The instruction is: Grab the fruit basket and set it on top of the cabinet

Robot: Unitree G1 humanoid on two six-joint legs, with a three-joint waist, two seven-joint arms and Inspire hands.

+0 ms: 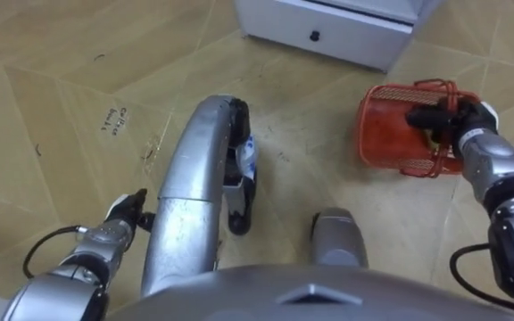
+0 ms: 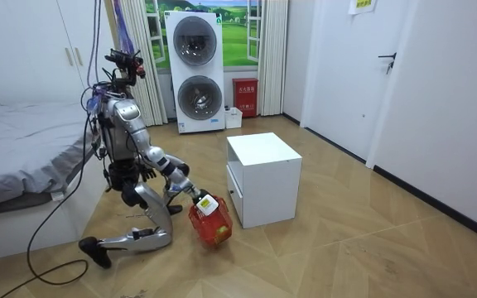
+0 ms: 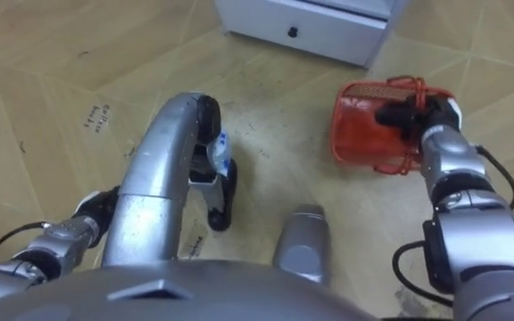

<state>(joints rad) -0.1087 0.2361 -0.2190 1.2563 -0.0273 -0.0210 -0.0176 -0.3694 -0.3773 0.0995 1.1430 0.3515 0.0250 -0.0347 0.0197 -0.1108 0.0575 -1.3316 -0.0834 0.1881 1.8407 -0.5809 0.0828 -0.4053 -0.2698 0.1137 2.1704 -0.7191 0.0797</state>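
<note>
Left eye view: kneeling on the wooden floor (image 1: 61, 107), gripping the fruit basket (image 1: 389, 134) with the right hand (image 1: 443, 120).

Red wire mesh, rounded, with thin looped handles; clasped at the handles by dark curled fingers. Low over the herringbone boards, near the smooth white cabinet (image 1: 346, 36) and its drawer with a small dark knob (image 1: 313, 37), though apart from the box's front edge. Open scuffed parquet to the left. Left hand (image 1: 125, 217) low beside the left leg, open and empty. In the room view, bed (image 2: 15, 141) close behind; bare floor toward the room view's right.
</note>
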